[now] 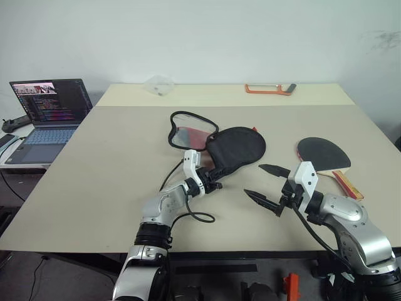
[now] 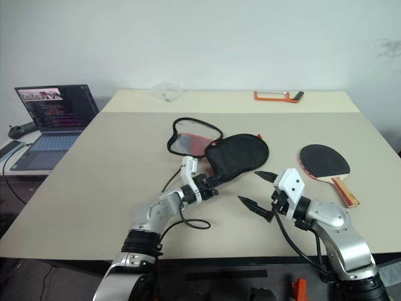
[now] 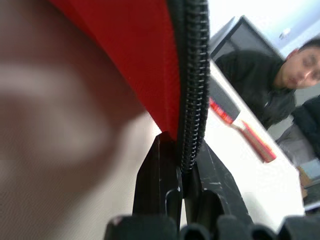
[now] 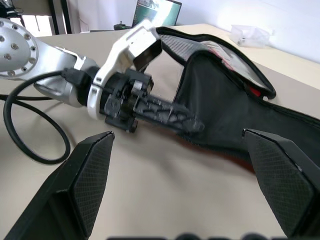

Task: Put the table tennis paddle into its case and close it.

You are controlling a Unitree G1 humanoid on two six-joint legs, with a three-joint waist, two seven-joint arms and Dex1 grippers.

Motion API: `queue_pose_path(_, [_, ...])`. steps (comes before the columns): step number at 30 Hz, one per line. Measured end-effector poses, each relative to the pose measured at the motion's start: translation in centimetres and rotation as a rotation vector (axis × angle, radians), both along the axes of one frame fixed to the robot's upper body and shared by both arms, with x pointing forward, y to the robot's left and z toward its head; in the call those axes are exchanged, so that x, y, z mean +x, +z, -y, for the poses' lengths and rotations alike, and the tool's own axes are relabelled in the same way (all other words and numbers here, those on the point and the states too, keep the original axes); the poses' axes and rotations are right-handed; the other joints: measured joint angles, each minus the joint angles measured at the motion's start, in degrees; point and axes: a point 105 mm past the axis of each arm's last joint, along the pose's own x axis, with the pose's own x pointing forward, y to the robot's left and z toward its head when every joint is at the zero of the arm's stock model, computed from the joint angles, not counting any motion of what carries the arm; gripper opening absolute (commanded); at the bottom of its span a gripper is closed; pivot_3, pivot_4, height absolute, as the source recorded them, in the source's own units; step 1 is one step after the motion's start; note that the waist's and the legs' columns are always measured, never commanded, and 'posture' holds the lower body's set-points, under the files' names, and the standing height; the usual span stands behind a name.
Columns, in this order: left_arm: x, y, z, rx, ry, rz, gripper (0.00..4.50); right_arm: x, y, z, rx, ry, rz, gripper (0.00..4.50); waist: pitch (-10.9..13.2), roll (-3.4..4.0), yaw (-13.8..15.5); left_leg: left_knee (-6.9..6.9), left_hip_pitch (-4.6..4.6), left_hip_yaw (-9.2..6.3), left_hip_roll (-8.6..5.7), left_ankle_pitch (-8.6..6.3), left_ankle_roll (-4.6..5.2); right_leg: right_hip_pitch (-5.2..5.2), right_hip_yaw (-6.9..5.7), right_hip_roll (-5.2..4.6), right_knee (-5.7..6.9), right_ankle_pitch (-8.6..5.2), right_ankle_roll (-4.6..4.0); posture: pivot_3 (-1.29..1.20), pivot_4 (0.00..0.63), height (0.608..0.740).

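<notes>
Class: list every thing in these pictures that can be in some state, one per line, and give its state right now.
Case: unzipped, flap folded open, lying on the table, zipper edge pinched by the left tool.
Table tennis paddle: outside the case, flat on the table, untouched.
Left tool: shut on the case's edge.
Right tool: open, holding nothing.
Laptop: lid up, screen lit.

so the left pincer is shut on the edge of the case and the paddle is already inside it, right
Not quite. The left pincer is shut on the case edge, but the paddle isn't inside: the left eye view shows it lying bare on the table, to the right of the case.
</notes>
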Motion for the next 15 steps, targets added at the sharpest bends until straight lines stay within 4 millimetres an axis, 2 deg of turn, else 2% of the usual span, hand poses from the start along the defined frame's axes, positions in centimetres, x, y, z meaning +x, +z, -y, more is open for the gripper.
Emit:
queue_pose_path(3, [-0.2,-0.1,0.0,-0.002,-0.014,0.001,0.78,0.0,0.0,0.0,0.000,-0.003,-0.001,4.50,0.0,0.00,0.0,0.00,0.01,0.00,0.00,0.00,0.00,0.00,0.01,0.00,0.00,0.00,0.00,0.00,0.150,0.740])
queue_pose_path(8, [-1.1,-1.3,-0.2,0.038,-0.046,-0.004,2.46,0.0,0.0,0.0,0.001,-0.005,-0.002,4.50,0.0,0.00,0.0,-0.01,0.01,0.01,0.01,0.00,0.00,0.00,0.01,0.00,0.00,0.00,0.00,0.00,0.150,0.740])
queue_pose_path(13, [-2.4,-1.7,-2.5,0.151,-0.096,0.091,4.14,0.1,0.1,0.0,0.013,-0.017,-0.014,4.50,0.0,0.05,-0.4,-0.03,0.08,0.04,0.05,0.00,0.00,0.00,0.07,0.02,0.04,0.00,-0.01,0.00,0.150,0.740])
queue_pose_path(15, [-3.5,-1.8,-4.2,0.208,-0.129,0.132,4.14,0.4,0.1,0.0,0.032,-0.034,-0.043,4.50,0.0,0.06,-1.0,-0.05,0.10,0.05,0.08,0.00,0.00,0.01,0.11,0.03,0.05,-0.01,-0.02,0.00,0.150,0.740])
